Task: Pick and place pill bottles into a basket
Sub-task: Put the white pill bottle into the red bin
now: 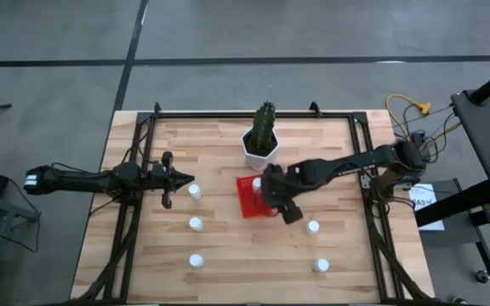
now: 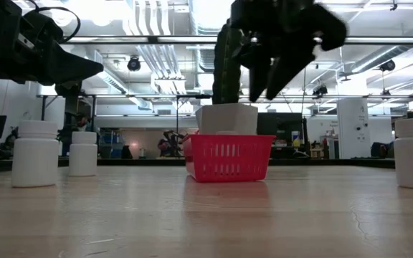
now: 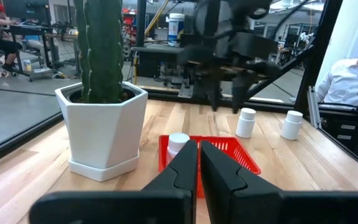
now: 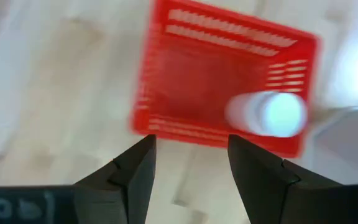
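The red basket (image 1: 251, 198) sits near the middle of the wooden bench (image 1: 228, 263), just in front of the white hexagonal plant pot (image 1: 259, 149) that holds a tall green cactus (image 1: 265, 124). One pill bottle (image 4: 267, 114) lies inside the basket, at the corner nearest the pot. The right gripper (image 4: 190, 163) hangs directly above the basket with its fingers spread apart and nothing between them.

Five more pill bottles stand on the bench around the basket. On the left arm's side are one bottle (image 1: 195, 191) beside the left gripper, a second bottle farther from the pot (image 1: 195, 224) and a third bottle near the bench's front edge (image 1: 196, 261). On the right arm's side are a bottle just beyond the right gripper (image 1: 313, 227) and a last bottle near the front edge (image 1: 321, 265).

The left gripper (image 1: 168, 180) is held well to the basket's left, its fingers (image 3: 180, 171) pressed together and empty, pointing toward the pot and basket.

The pot and cactus crowd the basket's far side; the right arm (image 1: 347, 166) reaches across from the bench's right edge. A dark metal frame (image 1: 253, 114) runs around the bench. Past the frame a person in a white shirt (image 3: 352, 78) is seated. No writing can be read on the bottles or the basket.
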### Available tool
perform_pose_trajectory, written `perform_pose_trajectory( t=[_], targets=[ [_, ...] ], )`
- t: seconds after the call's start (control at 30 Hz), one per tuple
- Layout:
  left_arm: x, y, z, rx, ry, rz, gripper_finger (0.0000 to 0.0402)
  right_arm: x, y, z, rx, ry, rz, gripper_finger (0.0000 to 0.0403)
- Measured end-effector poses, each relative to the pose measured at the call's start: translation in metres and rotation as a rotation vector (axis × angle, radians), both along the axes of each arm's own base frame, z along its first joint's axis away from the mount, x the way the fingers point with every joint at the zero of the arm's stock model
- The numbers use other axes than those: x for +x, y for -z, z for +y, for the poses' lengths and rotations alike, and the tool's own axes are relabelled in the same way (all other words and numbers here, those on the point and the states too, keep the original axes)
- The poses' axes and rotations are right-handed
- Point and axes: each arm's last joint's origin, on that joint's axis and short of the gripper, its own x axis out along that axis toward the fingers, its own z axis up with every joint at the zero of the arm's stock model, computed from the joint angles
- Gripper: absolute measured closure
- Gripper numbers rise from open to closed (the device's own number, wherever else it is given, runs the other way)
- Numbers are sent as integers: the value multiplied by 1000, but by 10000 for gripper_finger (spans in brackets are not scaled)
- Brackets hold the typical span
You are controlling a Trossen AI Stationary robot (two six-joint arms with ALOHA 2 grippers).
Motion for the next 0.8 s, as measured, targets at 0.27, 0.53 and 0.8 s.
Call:
perform_pose_trajectory(
  t=[0.27,0.53,0.8],
  targets=[
    [0,0,0,0,0,0,401,-16,5,48,19,-57,60,213],
    [0,0,0,0,0,0,401,-34,6,76,22,-35,137,213],
    [0,0,0,0,0,0,401,-46,9,85,15,-27,179,213]
  ],
)
